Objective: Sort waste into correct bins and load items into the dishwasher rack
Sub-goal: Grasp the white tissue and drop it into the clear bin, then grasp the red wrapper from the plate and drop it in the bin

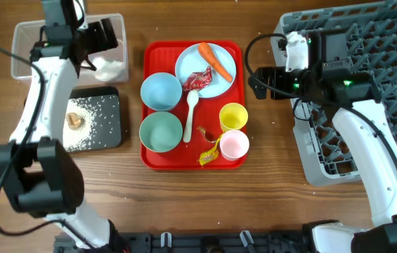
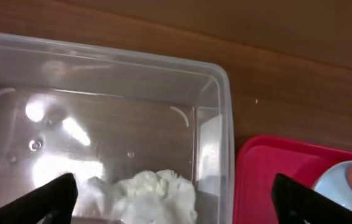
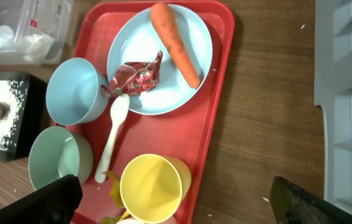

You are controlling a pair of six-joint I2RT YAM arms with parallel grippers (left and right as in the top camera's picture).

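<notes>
Red plastic dominates mid-table: the flat serving tray (image 1: 187, 159) carries most of the load. At its far end sits a pale blue plate (image 1: 184, 67), smooth and round, with an orange carrot (image 1: 214, 62) lying slantwise on it and a crinkled red wrapper (image 1: 199, 79) beside that. A white spoon (image 1: 190, 112) runs from the plate's rim down between the bowls and the cups. Blue bowl (image 1: 161, 91) and teal bowl (image 1: 160, 132) stand on the left side, yellow cup (image 1: 233, 116) and pink cup (image 1: 234, 145) on the right, with a yellow wrapper (image 1: 209, 156) touching the pink one.

Over to the left, the left gripper (image 2: 172, 199) hangs above the clear tub (image 1: 21, 53), fingers (image 2: 57, 196) spread wide, nothing held; crumpled white tissue (image 2: 147, 196) lies in the tub's corner. Just beside the tub, the black tray (image 1: 107, 130) holds a brown lump (image 1: 76, 121) amid scattered rice grains (image 1: 93, 109).

On the right, the grey pegged rack (image 1: 388, 84) sits under the right arm. The right gripper (image 3: 176, 190) hovers at the serving tray's edge, fingers (image 3: 51, 199) wide apart and empty. Brown wood-grain table (image 1: 268, 204) throughout.
</notes>
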